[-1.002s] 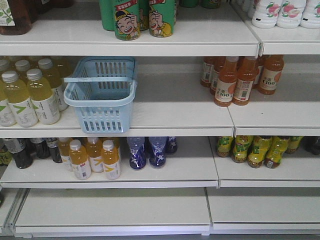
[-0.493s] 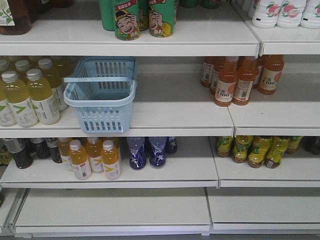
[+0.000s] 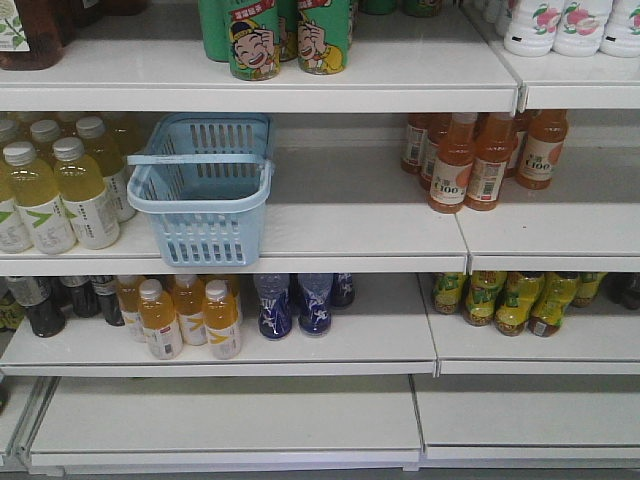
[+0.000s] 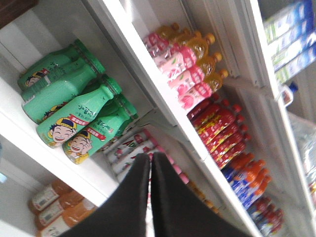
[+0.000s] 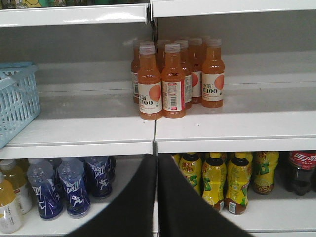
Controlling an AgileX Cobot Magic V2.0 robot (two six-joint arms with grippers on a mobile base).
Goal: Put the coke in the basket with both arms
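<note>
The light blue basket (image 3: 205, 238) stands empty on the middle shelf, left of centre, one handle lying across its top; its corner shows at the left edge of the right wrist view (image 5: 17, 101). The coke, a dark bottle with a red label, stands on the lower shelf at the right edge of the right wrist view. My left gripper (image 4: 150, 157) is shut on nothing. My right gripper (image 5: 157, 158) is also shut and empty, low in front of the shelf seam. Neither arm shows in the front view.
Green cartoon-face bottles (image 3: 255, 40) stand on the top shelf. Pale yellow bottles (image 3: 60, 190) crowd the basket's left side. Orange C100 bottles (image 5: 168, 81) stand to its right. Below are blue bottles (image 5: 74, 190), yellow tea bottles (image 5: 222, 180) and a dark cola bottle (image 5: 300, 170).
</note>
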